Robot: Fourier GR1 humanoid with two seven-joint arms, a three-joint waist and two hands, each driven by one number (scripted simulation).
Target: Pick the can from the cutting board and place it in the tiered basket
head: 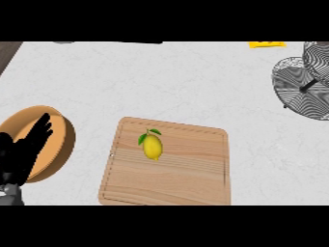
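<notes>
On the board (174, 181) lay only a lemon (152, 147) (no can showed), the basket (310, 89) well apart at upper right. The left hand (17, 155) hung over a bowl (59, 144), fingers straight, holding nothing; the pick probably suited the right hand, out of view

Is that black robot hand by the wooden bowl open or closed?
Open: the robot hand has straight fingers spread over the bowl.
</notes>
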